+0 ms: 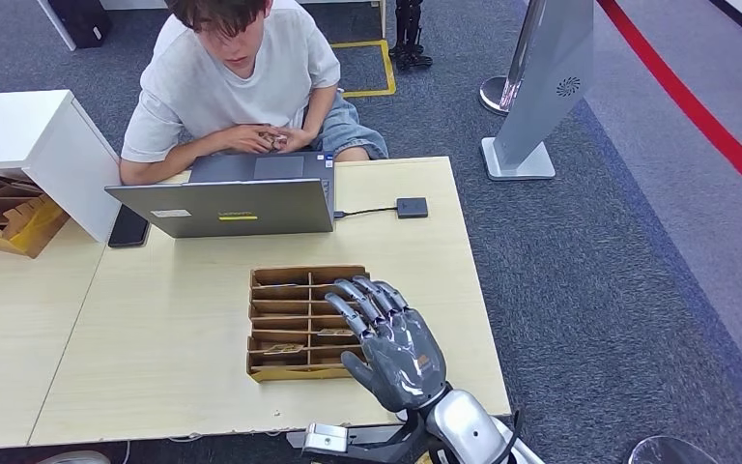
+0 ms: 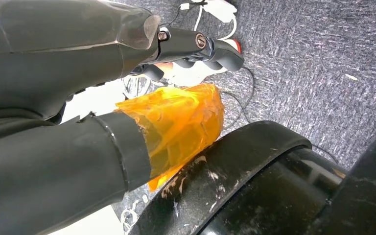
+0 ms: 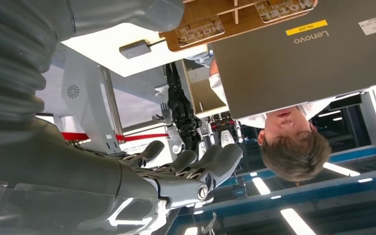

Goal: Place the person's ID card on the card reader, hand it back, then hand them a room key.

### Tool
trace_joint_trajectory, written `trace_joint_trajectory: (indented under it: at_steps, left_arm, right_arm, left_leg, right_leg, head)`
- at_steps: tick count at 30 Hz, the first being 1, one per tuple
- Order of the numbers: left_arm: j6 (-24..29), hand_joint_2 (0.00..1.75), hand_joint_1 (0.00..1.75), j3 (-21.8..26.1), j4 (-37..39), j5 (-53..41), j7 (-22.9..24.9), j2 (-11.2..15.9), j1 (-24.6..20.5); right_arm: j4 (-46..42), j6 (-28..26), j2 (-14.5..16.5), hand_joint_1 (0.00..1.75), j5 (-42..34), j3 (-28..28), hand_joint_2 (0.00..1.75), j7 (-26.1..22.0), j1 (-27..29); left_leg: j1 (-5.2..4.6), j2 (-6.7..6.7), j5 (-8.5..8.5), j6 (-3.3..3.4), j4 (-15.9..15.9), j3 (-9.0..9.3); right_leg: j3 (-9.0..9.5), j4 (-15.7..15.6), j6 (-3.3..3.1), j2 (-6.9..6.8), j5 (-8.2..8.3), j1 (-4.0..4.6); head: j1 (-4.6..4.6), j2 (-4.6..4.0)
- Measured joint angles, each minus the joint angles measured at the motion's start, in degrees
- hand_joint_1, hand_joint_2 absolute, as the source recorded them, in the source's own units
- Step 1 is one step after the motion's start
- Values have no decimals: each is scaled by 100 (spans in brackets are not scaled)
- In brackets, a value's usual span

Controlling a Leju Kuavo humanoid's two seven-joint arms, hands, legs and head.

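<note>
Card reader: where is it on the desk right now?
In the head view the small black card reader lies at the desk's far right, cabled to the laptop, beyond the wooden card tray.

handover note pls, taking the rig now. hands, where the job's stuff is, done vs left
Right hand: raised over the right end of the wooden card tray, fingers spread, holding nothing.
Left hand: hangs low beside the robot's body above the carpet, holding nothing that I can see.
Card tray: on the table in front of the laptop, a few cards lying in its slots.
Card reader: small black box, cabled to the laptop, on the table's far right, nothing on it.
Person: seated behind the laptop, fiddling with something small in both hands; could be the ID card, can't tell.
Done: nothing confirmable. Left: apparently all steps.
</note>
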Motion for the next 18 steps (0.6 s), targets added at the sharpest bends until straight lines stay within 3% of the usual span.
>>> trace_joint_trajectory:
  at_steps: [5, 11, 18]
  left_arm:
    - [-3, 0, 0, 0, 0, -11, 0, 0, -1]
    - [-15, 0, 0, 0, 0, -42, 0, -2, -3]
    - [-26, 0, 0, 0, 0, -51, 1, -3, -7]
  right_arm:
    - [100, 18, 0, 42, -68, -1, 175, 28, -9]
    - [352, 107, 7, 67, -179, -34, 175, 132, -30]
    - [596, 149, 45, 63, -252, -90, 175, 143, -48]
  left_leg:
    - [0, 0, 0, 0, 0, 0]
    - [0, 0, 0, 0, 0, 0]
    - [0, 0, 0, 0, 0, 0]
  right_leg:
    - [0, 0, 0, 0, 0, 0]
    - [0, 0, 0, 0, 0, 0]
    - [0, 0, 0, 0, 0, 0]
  head:
    - [0, 0]
    - [1, 0]
    - [0, 0]
